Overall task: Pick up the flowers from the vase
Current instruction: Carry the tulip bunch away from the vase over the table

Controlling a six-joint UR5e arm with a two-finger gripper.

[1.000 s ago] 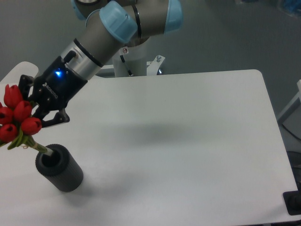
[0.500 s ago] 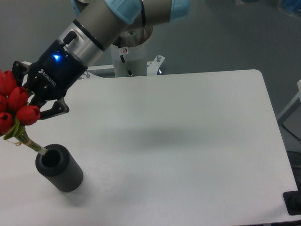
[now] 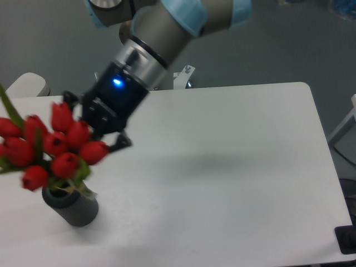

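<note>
Keep the black two-finger claw clamped on the red tulip bunch, lifting straight above the dark grey matte cylinder vase.

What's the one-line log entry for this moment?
end effector: holding flowers | flowers: above vase | lift: under way

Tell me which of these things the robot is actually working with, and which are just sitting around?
Part of the job:
- red tulips
- dark grey vase
- pincer, beside the blooms

Just there:
- white table
- white rounded object at the left edge
- black object at the bottom right corner
</note>
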